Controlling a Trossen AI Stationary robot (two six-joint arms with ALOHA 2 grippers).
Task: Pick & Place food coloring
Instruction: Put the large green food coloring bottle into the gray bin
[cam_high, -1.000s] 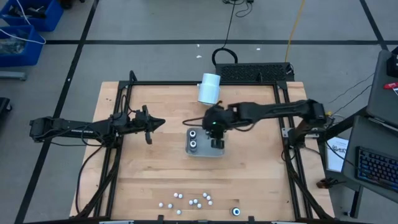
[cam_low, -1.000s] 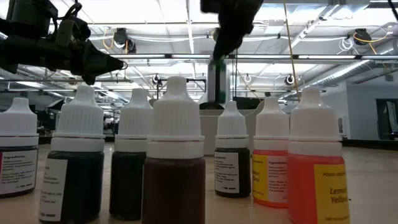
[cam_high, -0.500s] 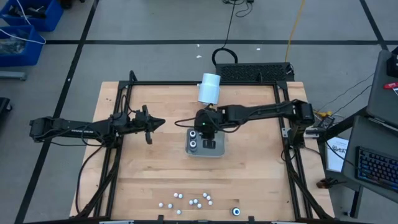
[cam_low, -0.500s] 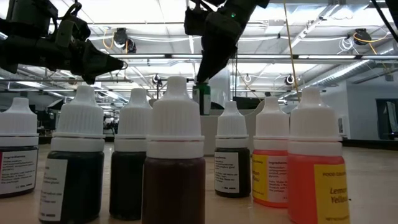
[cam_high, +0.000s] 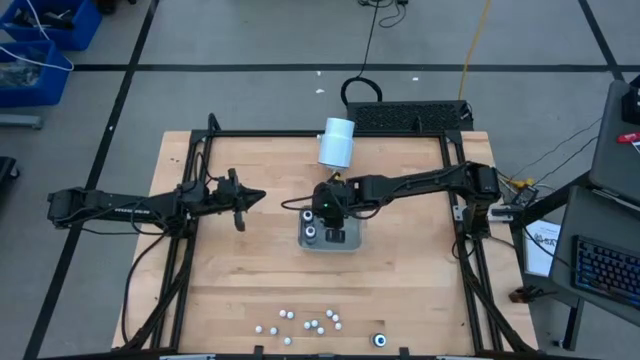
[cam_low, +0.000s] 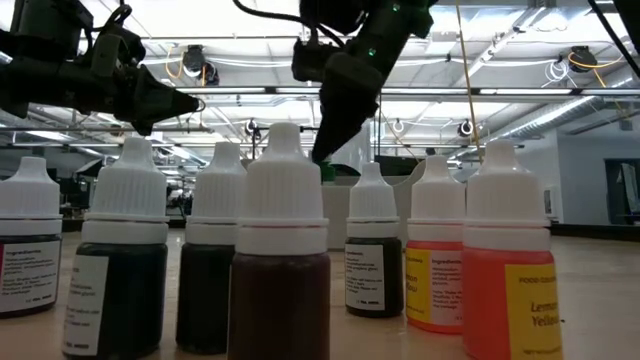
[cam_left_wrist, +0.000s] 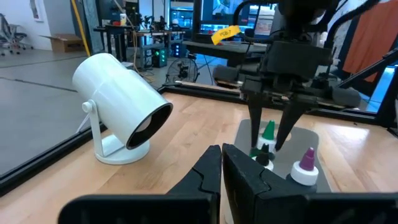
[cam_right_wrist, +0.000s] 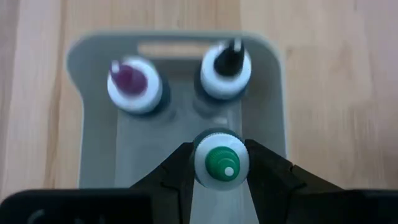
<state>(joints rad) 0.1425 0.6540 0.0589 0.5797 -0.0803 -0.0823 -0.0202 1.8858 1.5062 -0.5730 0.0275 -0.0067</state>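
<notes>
The food coloring shows as small dark bottles with white collars. My right gripper (cam_right_wrist: 222, 160) hangs over the grey tray (cam_right_wrist: 273, 112), shut on a green-tipped bottle (cam_right_wrist: 222, 163). In the tray stand a purple-tipped bottle (cam_right_wrist: 132, 84) and a black-tipped bottle (cam_right_wrist: 226, 71). From above, the right gripper (cam_high: 330, 207) covers the far part of the tray (cam_high: 345, 245). My left gripper (cam_high: 260, 197) waits shut above the table's left half. Several white-capped bottles (cam_low: 283, 260) stand in a row near the near edge. My right gripper pinches the green-tipped bottle at its white collar (cam_right_wrist: 205, 163), one finger on each side. The fingers (cam_left_wrist: 254, 118) come from above, pointing down. The bottle stands upright between them, tip up. The black-tipped bottle (cam_left_wrist: 263, 153) hides its base, so I cannot tell whether it touches the tray.
A large white cylinder (cam_high: 337, 141) on a stand sits just beyond the tray. Several small white caps (cam_high: 305, 322) and one dark bottle (cam_high: 380, 340) mark the group at the near edge. A black frame (cam_high: 455, 190) borders the table.
My right gripper has carried the green-tipped bottle toward the table's left and downward, from over the tray's right part to over its far middle. Its descent slowed in the last half second. The tray and the two bottles in it have stayed put.
</notes>
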